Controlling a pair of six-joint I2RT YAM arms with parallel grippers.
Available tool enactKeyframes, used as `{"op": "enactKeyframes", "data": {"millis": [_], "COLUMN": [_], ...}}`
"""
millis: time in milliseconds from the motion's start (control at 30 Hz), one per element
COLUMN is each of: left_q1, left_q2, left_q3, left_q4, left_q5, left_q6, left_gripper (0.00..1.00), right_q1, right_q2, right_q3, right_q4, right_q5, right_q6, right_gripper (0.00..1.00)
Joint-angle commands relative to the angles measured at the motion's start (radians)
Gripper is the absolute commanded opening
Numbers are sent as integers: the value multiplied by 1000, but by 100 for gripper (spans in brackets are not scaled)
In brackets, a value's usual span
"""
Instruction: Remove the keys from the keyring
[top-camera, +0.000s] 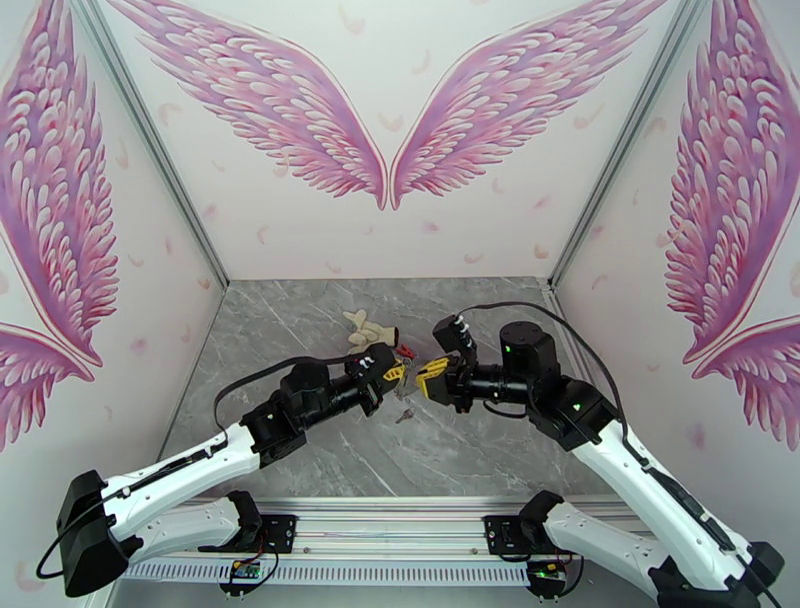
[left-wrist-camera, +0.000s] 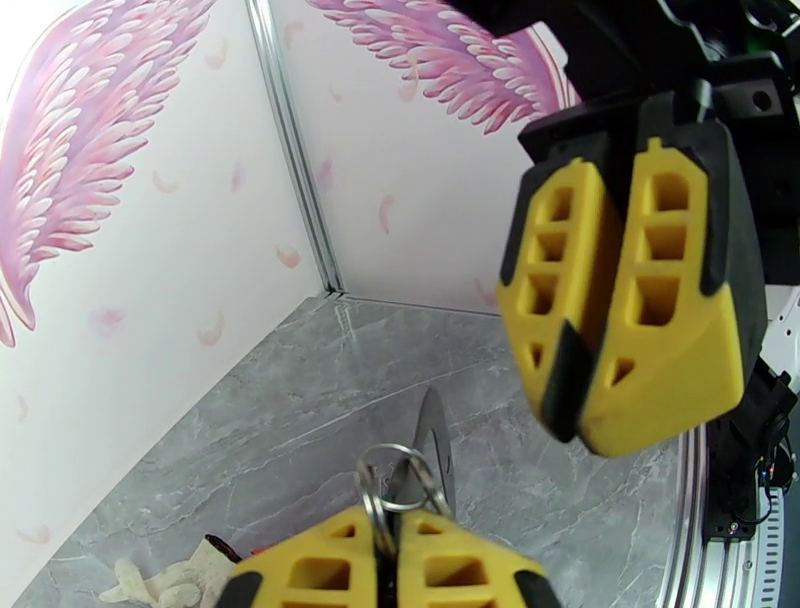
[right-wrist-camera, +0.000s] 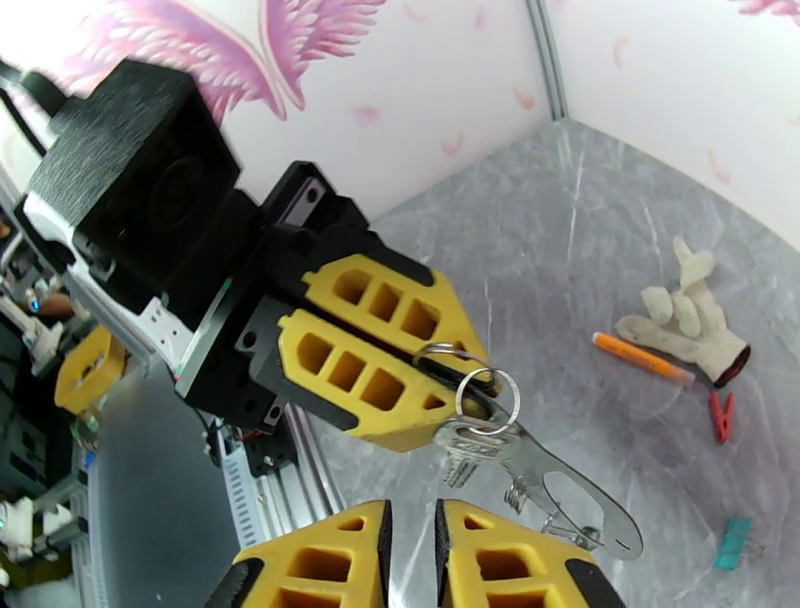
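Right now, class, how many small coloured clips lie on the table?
2. The red clip lies beside the white glove's dark cuff; the teal clip lies nearer the right wrist camera, past the keyring's tip. More may lie hidden.

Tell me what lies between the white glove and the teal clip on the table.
A small red clip lies between the white glove and the teal clip, apart from both; the right wrist view shows it.

Top camera looks down from behind; wrist cameras, close in, face each other across the keys (right-wrist-camera: 478, 445).
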Motion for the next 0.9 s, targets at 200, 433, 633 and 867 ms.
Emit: {"op": "enactKeyframes", "data": {"millis": [200,433,633,867], "left_q1": [1,1,0,1], "left_q2": [-17,3,18,26], "left_q3": [5,9,17,26], "left_q4": [44,67,71,61], "left_q5": [14,6,-2,-43], "left_q6": [68,99,120,132], "left_gripper": [7,7,7,7], "right_q1": [-51,-89,-90,-89], "right_q2": [89,173,231,249], "right_q3": [112,189,229,210], "right_q4": [29,-33,-52,-61], "right_q5": [-88,-111,-178,-228], "right_q6": [202,194,207,213], "right_gripper": [41,45,46,44]}}
